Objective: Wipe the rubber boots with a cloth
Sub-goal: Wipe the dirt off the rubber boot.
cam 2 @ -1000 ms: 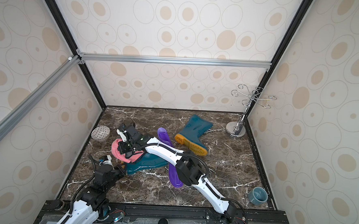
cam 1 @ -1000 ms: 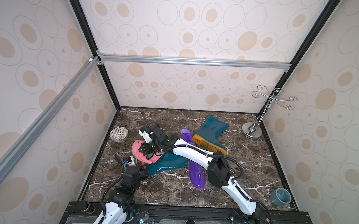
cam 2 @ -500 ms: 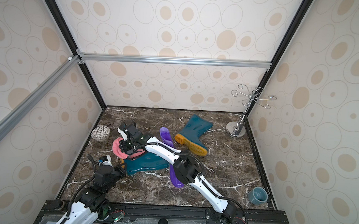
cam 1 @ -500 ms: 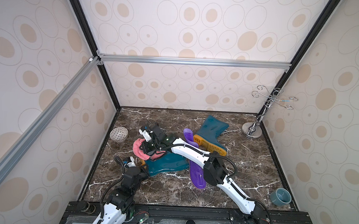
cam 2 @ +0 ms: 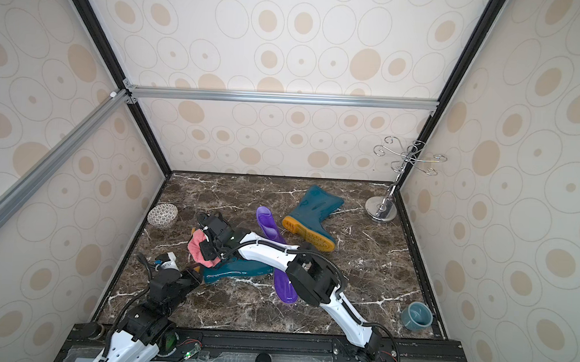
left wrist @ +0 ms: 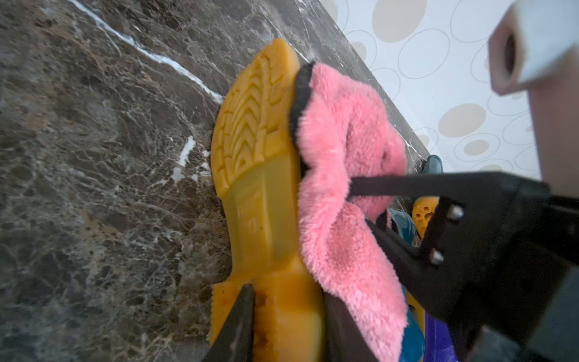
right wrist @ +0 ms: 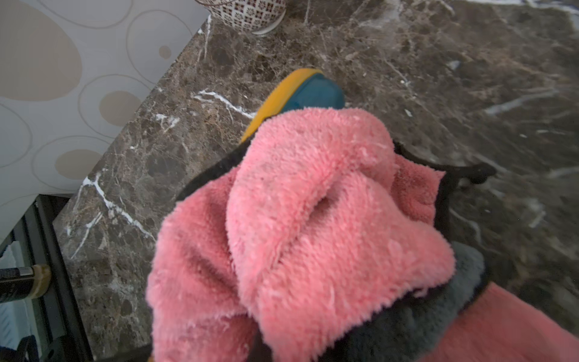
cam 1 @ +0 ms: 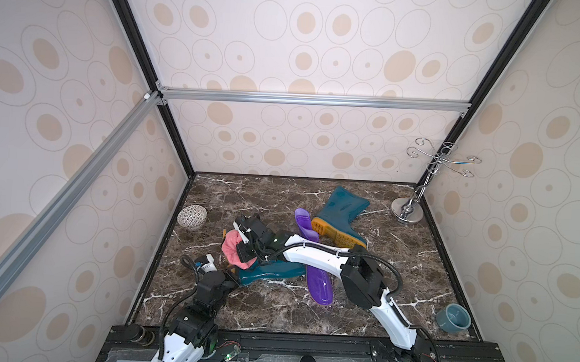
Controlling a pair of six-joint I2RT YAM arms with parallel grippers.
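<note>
Marble floor [cam 1: 275,310]: right gripper [cam 1: 243,247] clenched on cloth [right wrist: 313,219]; left gripper [left wrist: 288,297] seemingly grips teal boot [cam 1: 270,271] heel.

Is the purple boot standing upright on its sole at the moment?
No, the purple boot lies flat on the marble top.

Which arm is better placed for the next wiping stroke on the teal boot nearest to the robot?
Right. The right gripper is shut on the cloth, which lies on the near teal boot. The left gripper clamps that boot's yellow sole at the heel, probably steadying it.
</note>
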